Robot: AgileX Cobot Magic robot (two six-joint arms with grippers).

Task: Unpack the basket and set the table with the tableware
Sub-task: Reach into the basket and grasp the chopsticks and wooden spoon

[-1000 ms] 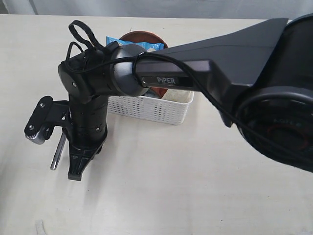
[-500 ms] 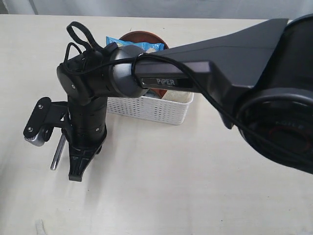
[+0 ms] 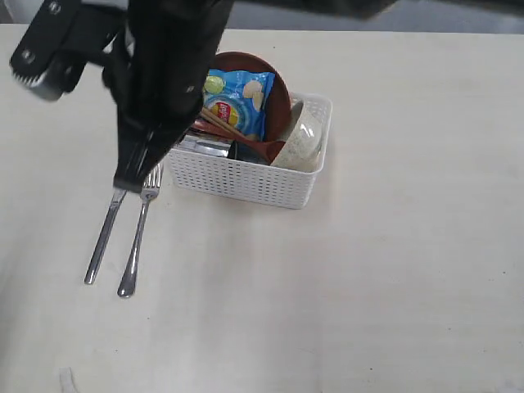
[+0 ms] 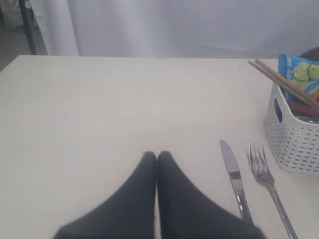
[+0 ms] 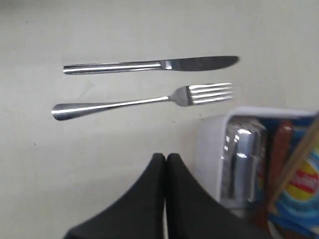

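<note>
On the table (image 3: pixel 368 286) a steel knife (image 3: pixel 105 237) and fork (image 3: pixel 137 241) lie side by side, left of the white basket (image 3: pixel 246 176). In the basket are the brown plate (image 3: pixel 277 92), speckled bowl (image 3: pixel 300 141), steel cup (image 3: pixel 205 146), chopsticks (image 3: pixel 219 124) and a blue chip bag (image 3: pixel 233 102). My right gripper (image 3: pixel 129 185) hangs shut and empty above the knife's blade end; its wrist view shows its tips (image 5: pixel 166 155) near the basket's corner (image 5: pixel 212 149), with knife (image 5: pixel 149 64) and fork (image 5: pixel 139 102) beyond. My left gripper (image 4: pixel 157 153) is shut, empty, left of the knife (image 4: pixel 234 174).
The right arm's dark body (image 3: pixel 164 74) covers the basket's left end in the exterior view. Bare tabletop spreads in front of and to the right of the basket. A curtain (image 4: pixel 174 25) hangs behind the table's far edge.
The right arm has lifted up and away from low over the table. The fork, hidden before, now shows lying next to the knife.
</note>
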